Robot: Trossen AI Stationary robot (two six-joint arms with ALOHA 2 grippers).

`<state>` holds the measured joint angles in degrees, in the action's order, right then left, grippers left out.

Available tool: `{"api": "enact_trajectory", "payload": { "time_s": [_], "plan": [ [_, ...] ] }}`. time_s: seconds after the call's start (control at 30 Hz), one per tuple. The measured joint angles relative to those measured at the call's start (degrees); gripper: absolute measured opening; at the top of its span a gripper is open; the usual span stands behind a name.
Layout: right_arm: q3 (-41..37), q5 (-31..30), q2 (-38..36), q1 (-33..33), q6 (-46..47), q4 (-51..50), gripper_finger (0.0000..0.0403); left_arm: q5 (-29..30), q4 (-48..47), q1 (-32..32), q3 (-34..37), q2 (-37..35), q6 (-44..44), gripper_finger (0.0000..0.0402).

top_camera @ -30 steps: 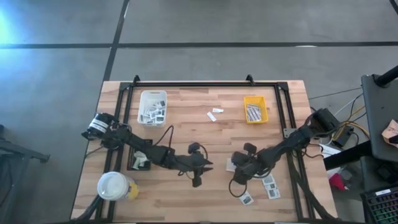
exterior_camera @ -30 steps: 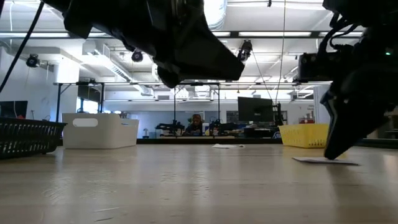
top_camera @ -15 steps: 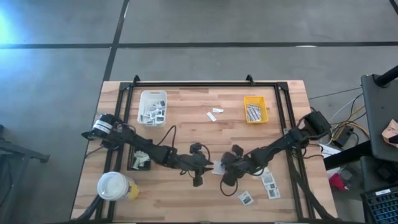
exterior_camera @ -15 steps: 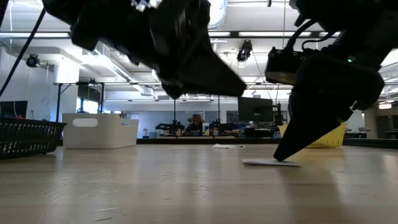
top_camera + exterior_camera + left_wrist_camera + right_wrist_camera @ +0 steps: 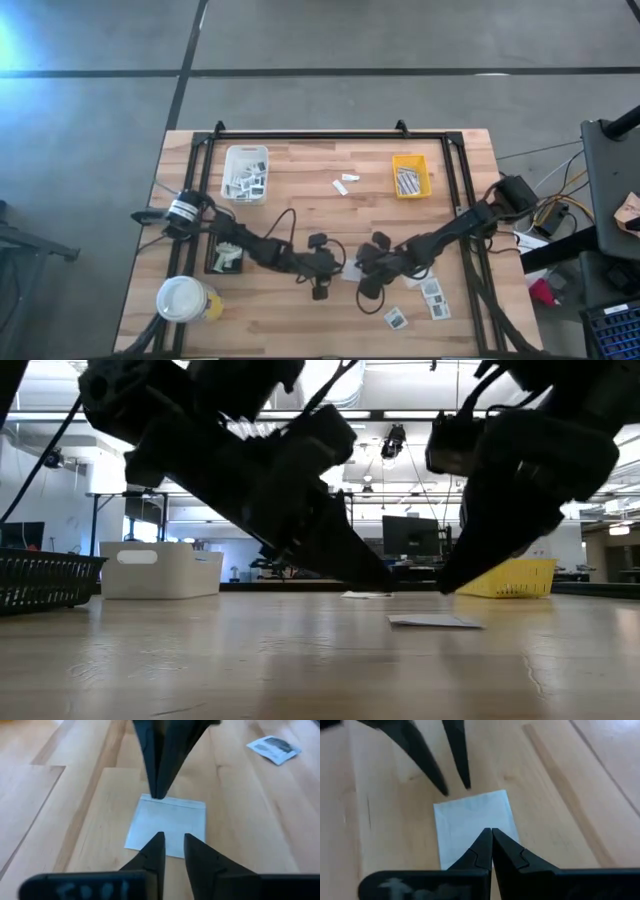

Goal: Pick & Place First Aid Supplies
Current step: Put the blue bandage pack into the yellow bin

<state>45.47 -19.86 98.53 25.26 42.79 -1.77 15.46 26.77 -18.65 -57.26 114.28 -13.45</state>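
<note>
High view: white packet (image 5: 351,271) mostly hidden between both grippers.

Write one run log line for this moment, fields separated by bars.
left end effector: open, at white packet | right end effector: shut, over same packet | packet: flat on table, mid-front | not lifted

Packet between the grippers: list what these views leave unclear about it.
- Packet print: both wrist views show only a plain white face.
- High view: arms cover most of it.
- Low view: it lies edge-on, and whether the left gripper or the right gripper touches it is unclear.
</note>
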Motion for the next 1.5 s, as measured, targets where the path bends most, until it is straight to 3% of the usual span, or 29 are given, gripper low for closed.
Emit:
{"api": "enact_trajectory", "payload": {
  "time_s": [0.2,0.47,0.83,1.23,1.5],
  "plan": [
    [0.0,0.4,-2.8,0.5,-1.4,-1.6,0.0008,-0.1,3.7,0.5,-0.1,1.3,1.8,0.0006],
    [0.1,4.5,-6.2,4.3,-10.0,-1.6,0.0008,-0.6,3.7,1.6,0.1,1.3,2.4,0.0001],
    [0.1,4.5,-6.8,6.1,-10.4,-4.1,0.0008,-5.9,5.0,2.1,0.1,1.3,1.5,0.0],
    [0.2,4.5,-6.9,6.8,-16.6,-3.8,0.0008,-7.8,4.8,3.4,0.3,1.6,2.9,0.0],
    [2.4,4.7,-7.0,7.8,-20.9,-3.7,0.0008,-12.0,4.6,4.2,0.3,1.6,2.8,0.0]
  ]
}}
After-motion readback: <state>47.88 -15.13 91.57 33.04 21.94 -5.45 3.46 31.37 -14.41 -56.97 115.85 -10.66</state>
